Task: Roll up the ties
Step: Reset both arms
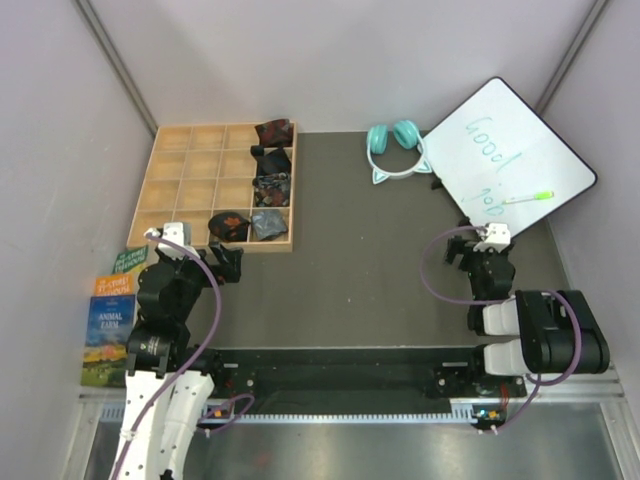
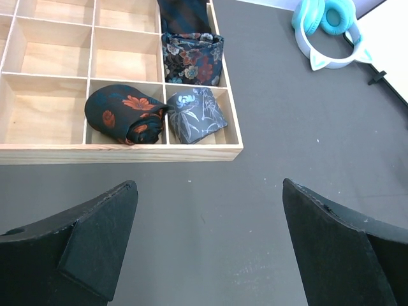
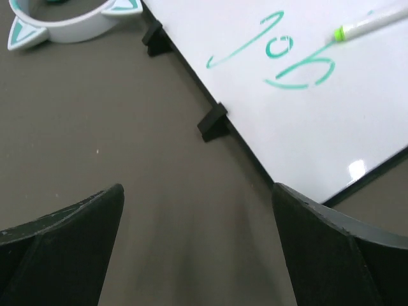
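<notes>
Left gripper (image 2: pixel 209 204) had its jaws spread wide, holding nothing, over the dark tabletop (image 2: pixel 268 159). Just ahead of those jaws, in the wooden tray (image 2: pixel 127 153), the black-and-orange tie (image 2: pixel 124 113) sat rolled up right beside the grey-blue tie (image 2: pixel 196 115). Right gripper (image 3: pixel 197 197) jaws were wide too, empty, with the whiteboard (image 3: pixel 306 115) ahead-right.

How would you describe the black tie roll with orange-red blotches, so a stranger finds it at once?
Find the wooden divided tray on the left of the table. In the row along its near edge, two compartments are filled; the black tie roll sits in the left one, beside the grey-blue roll in the corner. Only it has big orange-red blotches.
</notes>
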`<state>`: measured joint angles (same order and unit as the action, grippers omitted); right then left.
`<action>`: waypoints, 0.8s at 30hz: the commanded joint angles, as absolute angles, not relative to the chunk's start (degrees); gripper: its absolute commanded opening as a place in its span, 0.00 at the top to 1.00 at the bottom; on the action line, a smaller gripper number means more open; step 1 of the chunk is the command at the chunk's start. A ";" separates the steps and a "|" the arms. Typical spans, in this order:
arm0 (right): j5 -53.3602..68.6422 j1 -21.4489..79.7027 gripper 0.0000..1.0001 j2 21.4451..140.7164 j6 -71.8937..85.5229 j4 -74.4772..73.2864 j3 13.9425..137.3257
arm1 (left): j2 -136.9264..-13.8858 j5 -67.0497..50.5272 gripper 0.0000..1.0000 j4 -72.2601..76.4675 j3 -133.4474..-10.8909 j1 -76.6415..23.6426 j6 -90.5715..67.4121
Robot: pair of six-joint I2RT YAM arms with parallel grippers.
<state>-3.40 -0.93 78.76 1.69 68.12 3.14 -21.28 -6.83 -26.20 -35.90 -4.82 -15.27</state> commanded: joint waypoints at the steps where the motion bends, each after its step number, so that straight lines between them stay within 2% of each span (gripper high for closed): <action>1: -2.28 -1.58 0.01 77.17 2.63 64.98 9.92 | -21.71 -7.39 0.01 -25.14 -37.09 -5.01 -15.73; 7: 1.84 -1.58 0.01 77.61 1.06 62.41 11.42 | -23.11 -6.85 0.01 -25.49 -37.35 -4.92 -18.11; 24: 1.85 -1.67 0.01 77.87 0.97 62.49 11.60 | -25.22 -6.94 0.01 -25.75 -37.62 -4.92 -18.90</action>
